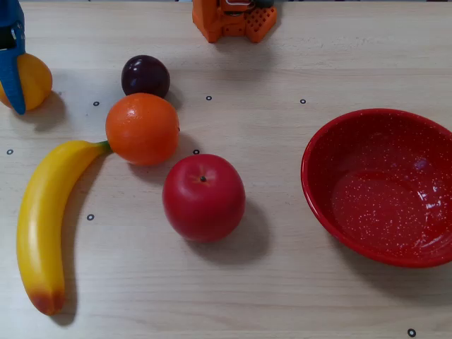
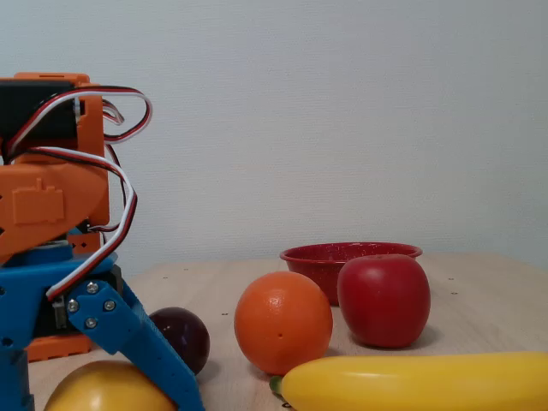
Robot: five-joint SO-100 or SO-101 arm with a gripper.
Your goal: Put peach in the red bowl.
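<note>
The peach (image 1: pixel 37 79) is a small yellow-orange fruit resting on the table at the far left edge of a fixed view, and low at the left as the peach (image 2: pixel 103 392) in the other. My blue gripper (image 2: pixel 101 402) has closed on it, one slanted finger (image 2: pixel 141 342) against its right side and the other at the frame's left edge. From above, one finger (image 1: pixel 14 67) crosses the peach and the other is cut off. The red bowl (image 1: pixel 321 152), glossy and speckled, sits empty at the right.
A dark plum (image 1: pixel 145 75), an orange (image 1: pixel 142 128), a red apple (image 1: pixel 203 197) and a banana (image 1: pixel 44 219) lie between the peach and the bowl. The arm's orange base (image 1: pixel 233 18) stands at the table's far edge.
</note>
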